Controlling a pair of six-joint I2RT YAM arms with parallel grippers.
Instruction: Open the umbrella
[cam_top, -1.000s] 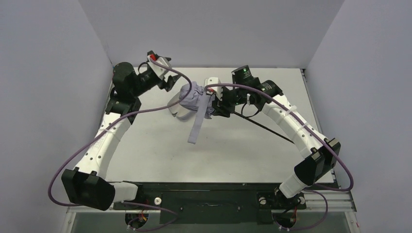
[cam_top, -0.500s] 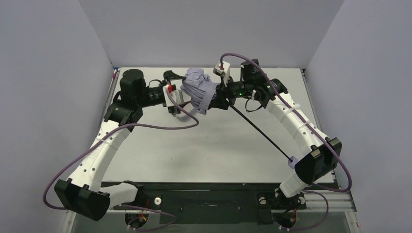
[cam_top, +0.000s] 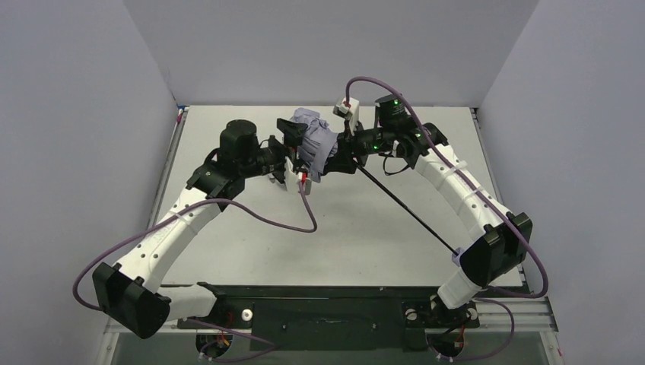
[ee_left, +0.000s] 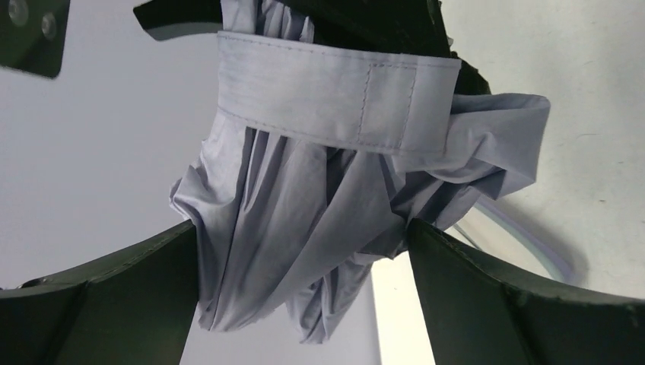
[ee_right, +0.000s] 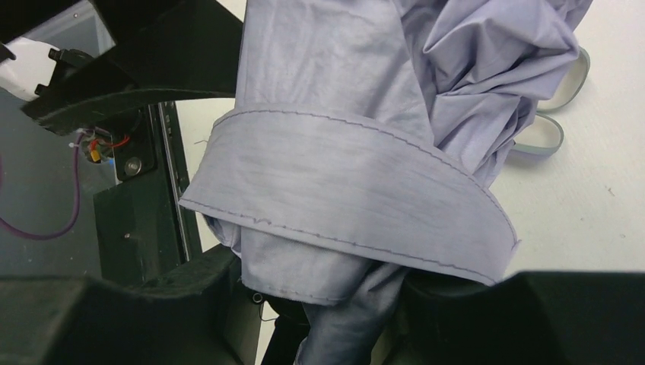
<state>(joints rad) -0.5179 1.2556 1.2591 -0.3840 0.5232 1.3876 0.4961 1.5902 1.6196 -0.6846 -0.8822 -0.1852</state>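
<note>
Right claw [cam_top: 341, 152] is clamping the folded pale lavender fabric umbrella [cam_top: 313, 137] above the white worktop [cam_top: 342, 236] at upper centre, steadying it while the left claw [ee_left: 300, 255], spread wide, is straddling its strap-bound canopy.

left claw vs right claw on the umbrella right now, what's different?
Grip: the left claw stands wide open, its fingers either side of the folded canopy of the umbrella; the right claw is closed on that bundle and holds it.
Side: the left claw comes in from the left, the right claw from the right, where the black shaft leaves.
Shared: both are at the canopy, whose strap is wrapped around it.
</note>
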